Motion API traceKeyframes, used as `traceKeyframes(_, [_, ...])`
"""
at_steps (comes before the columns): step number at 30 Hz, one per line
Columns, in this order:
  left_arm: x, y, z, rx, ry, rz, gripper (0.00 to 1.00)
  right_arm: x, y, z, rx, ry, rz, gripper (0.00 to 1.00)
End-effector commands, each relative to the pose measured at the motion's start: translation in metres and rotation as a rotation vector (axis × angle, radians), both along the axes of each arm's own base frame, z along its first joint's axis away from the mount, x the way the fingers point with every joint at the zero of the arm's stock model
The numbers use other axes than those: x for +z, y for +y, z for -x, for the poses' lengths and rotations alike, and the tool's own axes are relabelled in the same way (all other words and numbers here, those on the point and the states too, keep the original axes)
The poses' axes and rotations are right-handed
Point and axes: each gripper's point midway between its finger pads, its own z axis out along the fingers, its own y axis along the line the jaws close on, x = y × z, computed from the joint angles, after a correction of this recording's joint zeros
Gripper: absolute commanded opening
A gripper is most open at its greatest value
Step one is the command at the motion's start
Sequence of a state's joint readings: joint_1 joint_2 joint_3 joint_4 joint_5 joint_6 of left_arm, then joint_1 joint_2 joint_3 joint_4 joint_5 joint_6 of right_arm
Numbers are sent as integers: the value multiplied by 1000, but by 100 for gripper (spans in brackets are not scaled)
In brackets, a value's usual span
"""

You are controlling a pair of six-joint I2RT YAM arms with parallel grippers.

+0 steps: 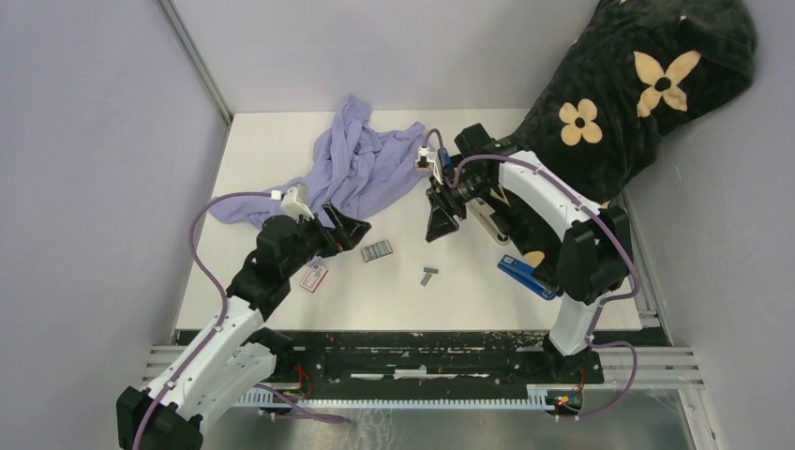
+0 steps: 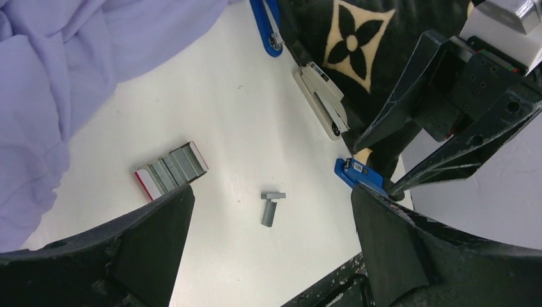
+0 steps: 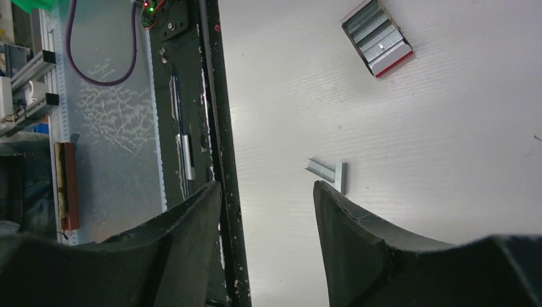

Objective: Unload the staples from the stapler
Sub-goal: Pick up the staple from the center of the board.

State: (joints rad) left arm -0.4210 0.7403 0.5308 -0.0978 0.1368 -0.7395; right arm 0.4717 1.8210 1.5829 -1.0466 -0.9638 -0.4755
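The staples (image 1: pixel 429 276) lie as two crossed strips on the desk (image 1: pixel 469 295), left of the blue stapler (image 1: pixel 525 277), seemingly already unloaded. Farther left, the left gripper (image 1: pixel 350 232) gapes empty; left of the stapler, the right gripper (image 1: pixel 441 223) hangs part-open, holding nothing.

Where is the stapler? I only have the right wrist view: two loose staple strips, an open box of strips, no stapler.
Observer: A blue stapler lies on the right side of the table, near its front edge.
Operator: Only that one?
Observer: No, a pale grey stapler lies farther back, at the edge of the black flower-print fabric.
Operator: And the left pincer?
Observer: The left pincer is wide open with nothing in it, just left of the staple box.
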Motion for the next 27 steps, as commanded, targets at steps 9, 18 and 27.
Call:
traceKeyframes(9, [26,-30,10,-209,-122,63,97,36,-47,-9,-47,-179,-26,63])
traceKeyframes(18, [18,-45,34,-300,-133,251,96,32,-62,-20,-190,-192,-70,65])
traceKeyframes(27, [13,-47,52,-290,-145,271,94,31,-60,-16,-279,-187,-150,86])
